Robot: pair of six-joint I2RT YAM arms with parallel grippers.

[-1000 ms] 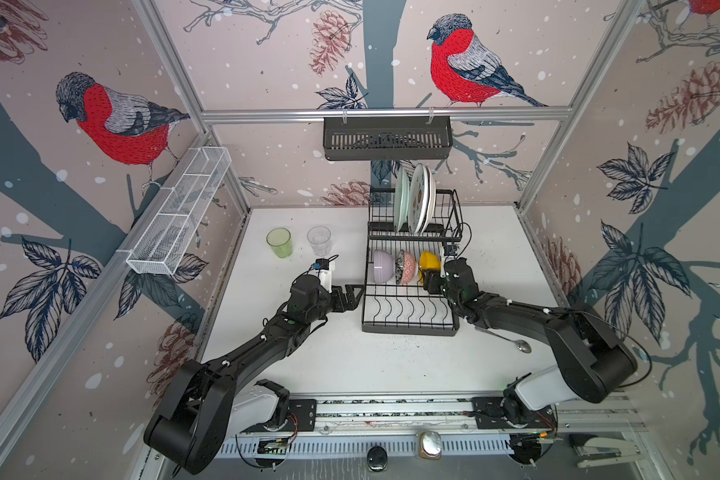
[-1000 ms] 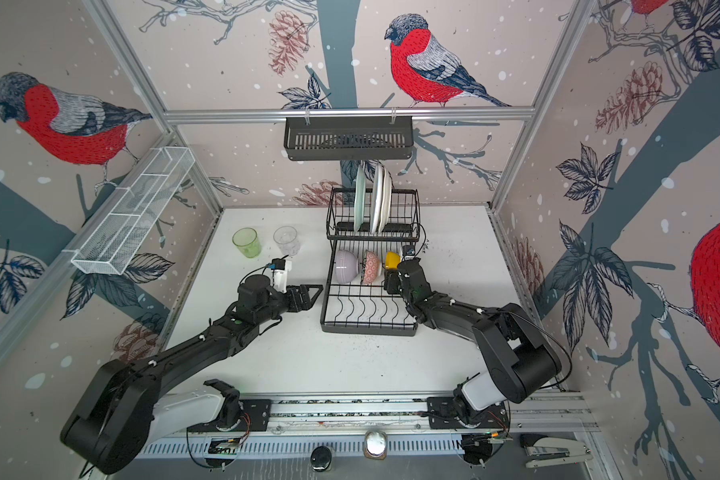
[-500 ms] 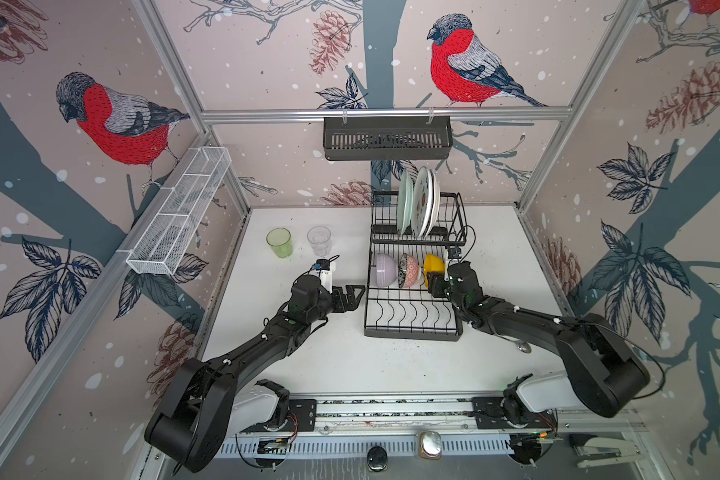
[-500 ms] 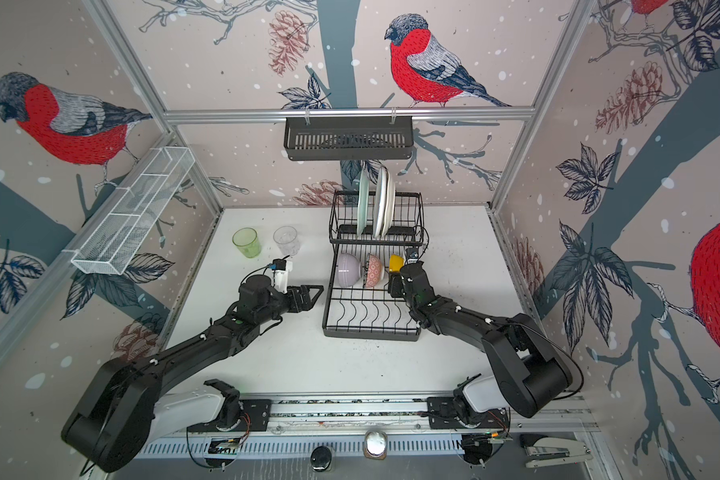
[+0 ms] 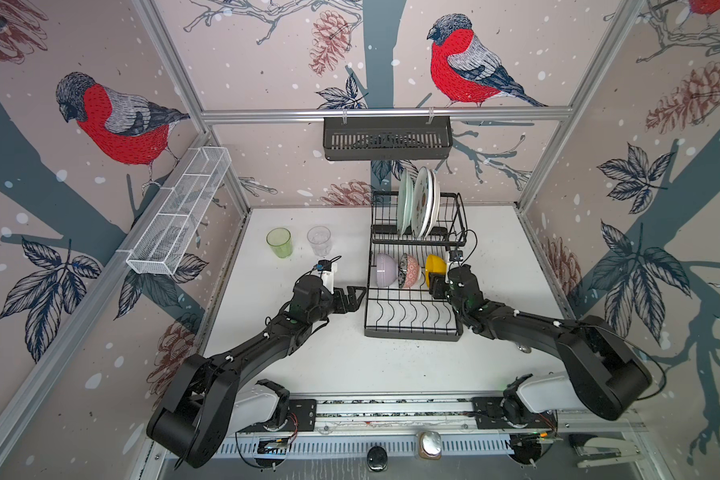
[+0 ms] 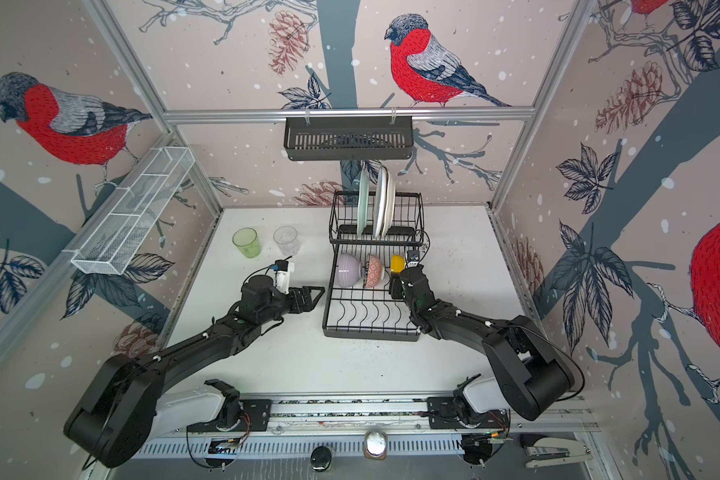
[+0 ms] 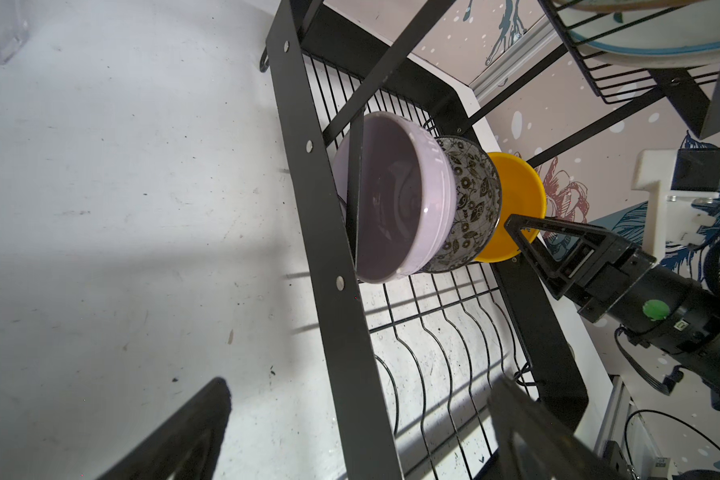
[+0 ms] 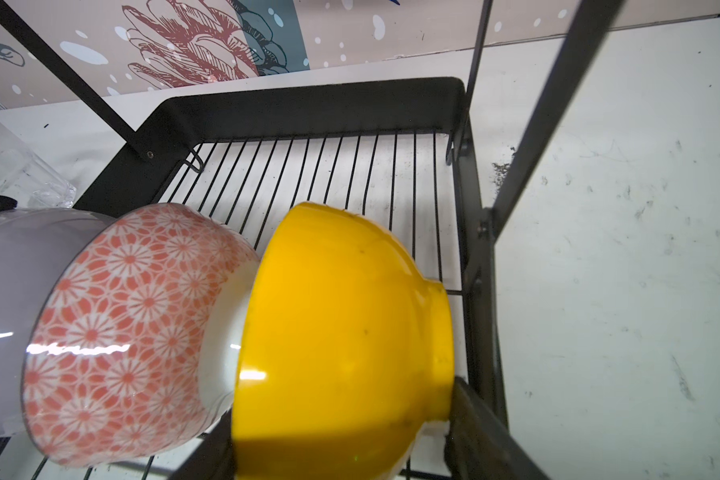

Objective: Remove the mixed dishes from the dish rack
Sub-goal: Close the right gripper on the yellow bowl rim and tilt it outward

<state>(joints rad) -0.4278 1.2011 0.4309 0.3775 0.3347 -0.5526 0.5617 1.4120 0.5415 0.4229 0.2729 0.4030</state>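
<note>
The black wire dish rack (image 5: 412,330) (image 6: 371,334) stands mid-table. Its raised tier holds three upright plates: pale green (image 5: 404,203), patterned (image 5: 422,201) and white (image 5: 435,199). On the lower tier a lilac bowl (image 5: 385,270) (image 7: 391,195), a pink-patterned bowl (image 5: 410,271) (image 8: 121,324) and a yellow bowl (image 5: 435,265) (image 8: 341,324) lean on edge in a row. My right gripper (image 5: 437,286) (image 8: 337,436) is shut on the yellow bowl, one finger on either side of it. My left gripper (image 5: 356,296) (image 7: 358,436) stands open at the rack's left side, straddling its side bar.
A green glass (image 5: 279,242) and a clear glass (image 5: 319,240) stand on the table left of the rack. A metal spoon (image 5: 523,348) pokes out from under the right arm. A dark slatted basket (image 5: 387,139) hangs on the back rail, a white mesh trough (image 5: 179,216) on the left wall.
My right gripper has edged a little to the right with the yellow bowl, and the rack's near end has shifted slightly with it. The left arm has stayed still.
</note>
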